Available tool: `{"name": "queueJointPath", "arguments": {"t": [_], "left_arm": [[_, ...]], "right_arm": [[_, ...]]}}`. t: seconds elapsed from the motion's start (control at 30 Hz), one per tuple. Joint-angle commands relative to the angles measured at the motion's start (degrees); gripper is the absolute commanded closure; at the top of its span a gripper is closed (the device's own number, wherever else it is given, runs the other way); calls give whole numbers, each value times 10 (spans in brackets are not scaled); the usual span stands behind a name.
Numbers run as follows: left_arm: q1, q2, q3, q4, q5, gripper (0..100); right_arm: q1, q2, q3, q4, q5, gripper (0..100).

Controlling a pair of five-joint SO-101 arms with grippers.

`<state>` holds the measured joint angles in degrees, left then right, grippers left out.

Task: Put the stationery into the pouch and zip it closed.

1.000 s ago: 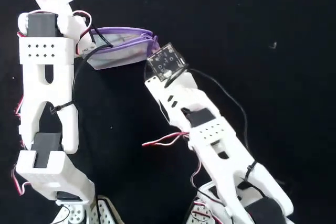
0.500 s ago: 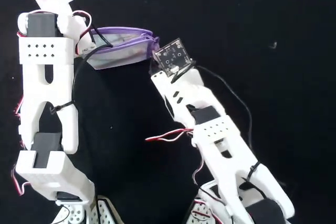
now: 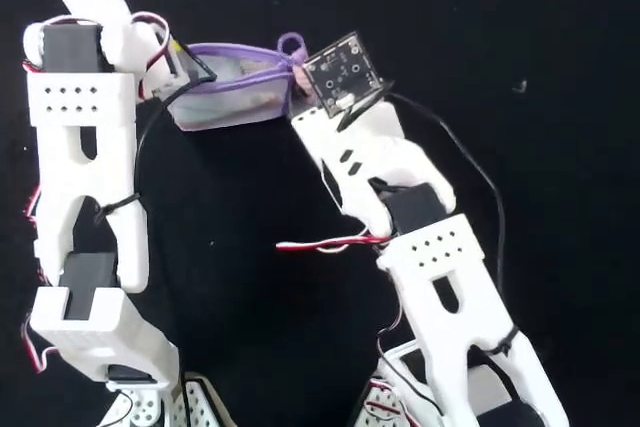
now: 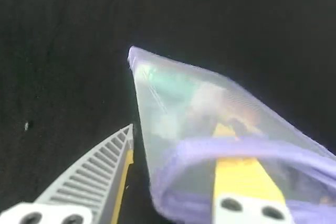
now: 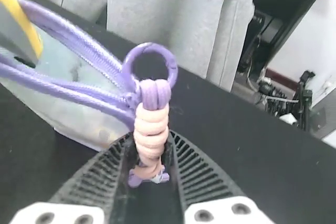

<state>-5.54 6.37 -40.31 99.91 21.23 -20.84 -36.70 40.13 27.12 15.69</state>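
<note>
High view gives you the pouch [image 3: 235, 92] at the far left of the black worktop [image 3: 540, 147], between both arms; left wrist view adds its frosted see-through wall, purple trim and blurred coloured contents [image 4: 210, 103]; left hand [image 4: 176, 132] straddles its left end, yellow finger past the rim, ribbed grey finger outside; right wrist view shows your right hand [image 5: 149, 153] closed on the zip pull [image 5: 151, 114], a knotted pink-and-purple cord with a ring loop.
</note>
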Motion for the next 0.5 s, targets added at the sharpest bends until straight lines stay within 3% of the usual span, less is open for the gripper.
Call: {"name": "queueJointPath", "arguments": {"t": [0.0, 0.13, 0.47], "left_arm": [[6, -29, -102, 8, -2, 751], [13, -18, -137, -4, -5, 750], [17, 104, -110, -156, -2, 753]], "right_arm": [[3, -22, -60, 8, 3, 987], [3, -22, -110, 74, 3, 987], [4, -22, -247, 268, 7, 987]]}}
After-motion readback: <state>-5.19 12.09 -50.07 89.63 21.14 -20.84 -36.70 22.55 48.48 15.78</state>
